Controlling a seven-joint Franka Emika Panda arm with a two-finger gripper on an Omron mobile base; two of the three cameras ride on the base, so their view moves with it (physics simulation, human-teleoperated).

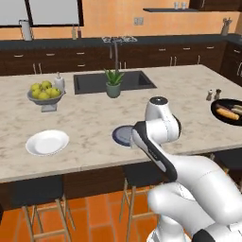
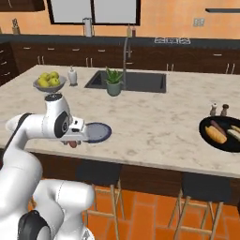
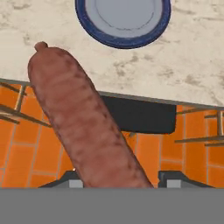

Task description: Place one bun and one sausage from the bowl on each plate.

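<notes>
Gripper holds a sausage by one end, short of the blue-rimmed plate. Recommend advancing over the plate, lowering, then releasing so it cannot roll off.

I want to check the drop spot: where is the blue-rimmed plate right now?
The blue-rimmed plate sits near the counter's front edge, just beyond the hand that holds a sausage.

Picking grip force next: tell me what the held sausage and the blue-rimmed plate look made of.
Sausage: soft-looking cooked meat, matte, mottled reddish-brown skin with a knotted tip. Blue-rimmed plate: probably glazed ceramic, smooth grey-blue centre, dark blue rim with a faint sheen; it could be plastic.
</notes>
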